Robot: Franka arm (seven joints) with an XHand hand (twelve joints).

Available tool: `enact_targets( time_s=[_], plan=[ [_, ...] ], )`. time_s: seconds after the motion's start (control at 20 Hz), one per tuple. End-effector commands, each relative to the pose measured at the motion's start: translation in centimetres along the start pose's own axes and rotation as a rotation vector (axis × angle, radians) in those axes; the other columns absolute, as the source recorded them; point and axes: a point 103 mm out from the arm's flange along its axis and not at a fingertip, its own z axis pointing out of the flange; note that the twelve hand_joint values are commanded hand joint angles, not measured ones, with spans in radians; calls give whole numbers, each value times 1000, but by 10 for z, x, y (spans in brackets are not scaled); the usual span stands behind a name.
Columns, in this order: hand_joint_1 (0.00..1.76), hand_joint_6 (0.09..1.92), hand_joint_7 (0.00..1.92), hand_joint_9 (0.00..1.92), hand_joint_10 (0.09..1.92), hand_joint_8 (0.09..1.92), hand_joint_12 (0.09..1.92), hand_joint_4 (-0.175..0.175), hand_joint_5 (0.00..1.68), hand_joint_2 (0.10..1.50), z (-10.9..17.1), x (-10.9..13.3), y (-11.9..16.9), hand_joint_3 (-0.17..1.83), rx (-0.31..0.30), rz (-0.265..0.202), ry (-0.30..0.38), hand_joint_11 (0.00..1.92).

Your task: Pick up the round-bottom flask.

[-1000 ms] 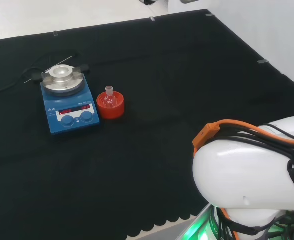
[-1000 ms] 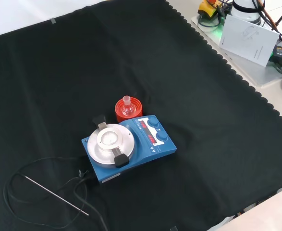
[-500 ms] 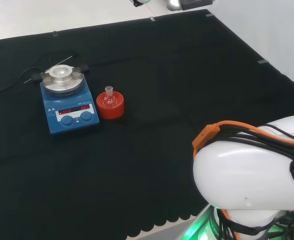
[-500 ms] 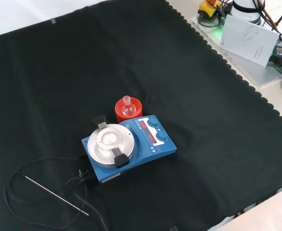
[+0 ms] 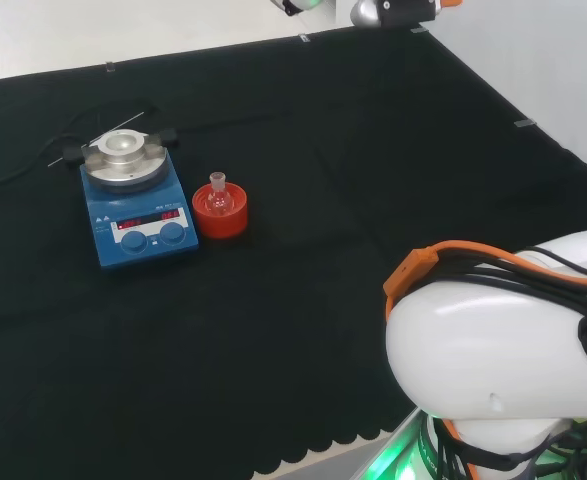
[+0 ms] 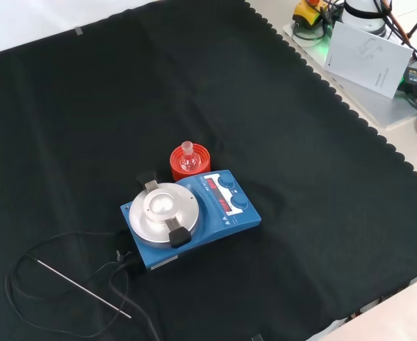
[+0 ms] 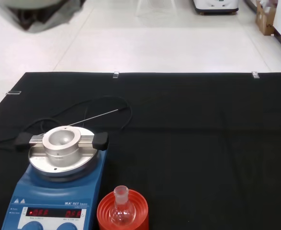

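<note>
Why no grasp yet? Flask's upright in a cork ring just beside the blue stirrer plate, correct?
Not quite: the ring is not cork. The round-bottom flask stands upright in a red ribbed stand, as the front view shows. The rest holds: it sits just beside the blue stirrer plate, and nothing touches the flask.
</note>
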Motion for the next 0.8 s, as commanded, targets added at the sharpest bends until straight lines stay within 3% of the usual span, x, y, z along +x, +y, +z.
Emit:
enact_targets(
  time_s=[0.05, 0.55, 0.8],
  plan=[
    [867, 699, 686, 680, 844, 874, 1432, -175, 419, 501, 24, -4, 11, 908, 5, 7, 11, 322],
    [873, 775, 744, 752, 874, 906, 1429, -175, 419, 496, 40, -18, 25, 918, -2, -53, 73, 395],
    [876, 794, 766, 778, 886, 916, 1423, -175, 433, 496, 46, -34, 35, 920, 0, -42, 106, 435]
  ],
)
